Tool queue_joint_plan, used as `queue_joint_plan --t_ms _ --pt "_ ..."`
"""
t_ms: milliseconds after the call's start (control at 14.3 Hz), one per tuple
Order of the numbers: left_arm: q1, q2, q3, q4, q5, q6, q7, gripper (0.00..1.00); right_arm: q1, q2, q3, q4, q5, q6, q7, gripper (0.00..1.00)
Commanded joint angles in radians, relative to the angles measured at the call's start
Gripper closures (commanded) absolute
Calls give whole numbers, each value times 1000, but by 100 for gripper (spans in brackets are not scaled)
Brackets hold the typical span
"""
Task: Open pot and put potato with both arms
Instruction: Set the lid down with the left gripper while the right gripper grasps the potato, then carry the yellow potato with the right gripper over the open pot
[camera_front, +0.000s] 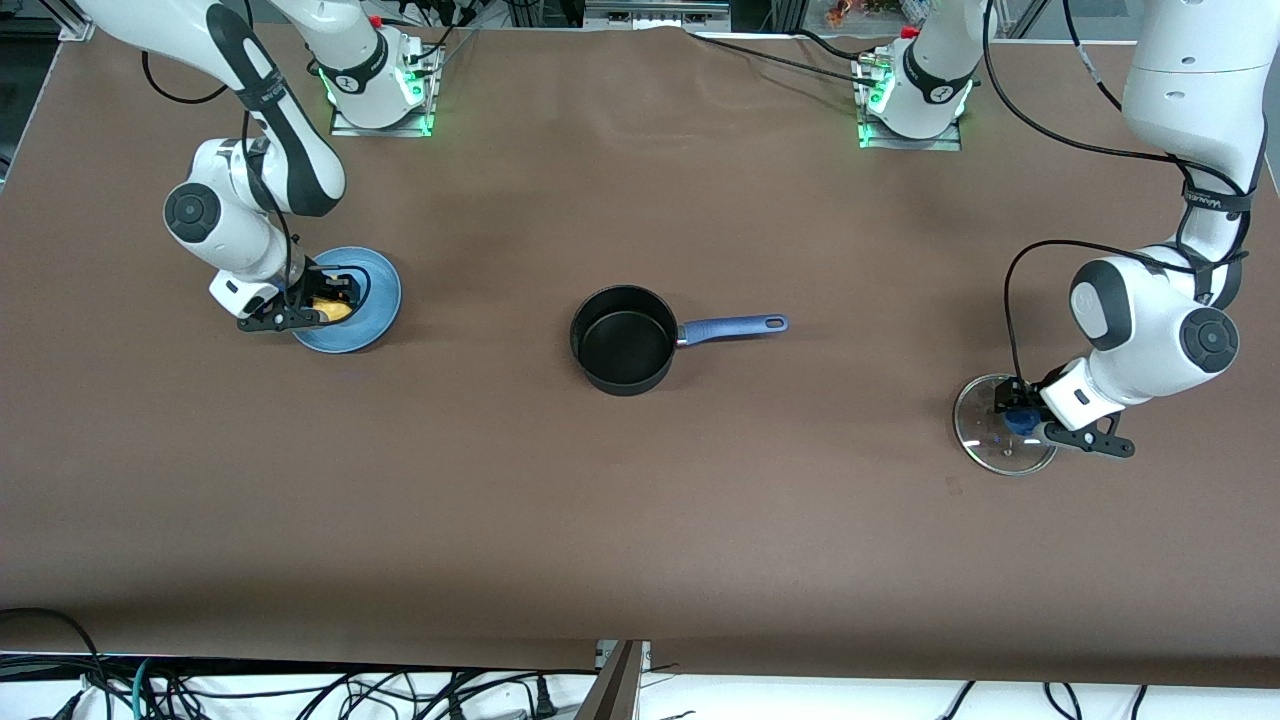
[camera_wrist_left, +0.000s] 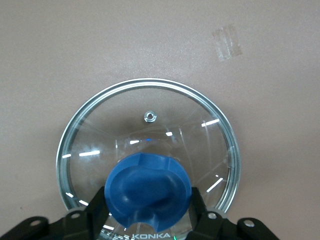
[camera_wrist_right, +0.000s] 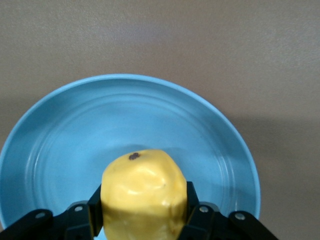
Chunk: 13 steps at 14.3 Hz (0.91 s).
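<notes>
Lid (camera_front: 1000, 424): glass disc, metal rim, blue knob (camera_wrist_left: 148, 191), flat on the table at the left arm's end, nearest the front camera; left gripper (camera_front: 1022, 420) down at it, fingers set either side of the knob and seemingly touching it; judged brittle and slick on the glass, so the knob is the only sound hold. Pot (camera_front: 622, 338): black, uncovered, empty, mid-table, blue handle (camera_front: 733, 328) pointing toward the left arm's end; judged rigid, steady enough to take a drop-in unheld. Potato (camera_front: 332, 310): yellow, lumpy, one dark speck, on the plate (camera_front: 375, 300) at the right arm's end; right gripper (camera_wrist_right: 145, 212) closed against its two flanks, just above the plate; judged firm, light, smooth-skinned and rounded, apt to pivot; hold across the widest middle, as now. Plate: light blue, shallow, otherwise bare.
</notes>
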Motion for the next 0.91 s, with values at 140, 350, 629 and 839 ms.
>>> queue_joint_plan --t_ms 140,350,629,839 --pt "-4 -98 -11 178 -13 -386 -72 0 -9 -82 46 60 -13 -154 7 75" --pt "-24 -173 -14 313 85 -633 -235 0 -9 -90 113 242 -6 -426 117 75" --pt "-27 -275 -17 406 115 -836 -340 0 15 -13 242 557 11 -740 368 75" --pt "-54 -315 -21 477 147 -964 -421 0 127 100 259 724 92 -753 626 75"
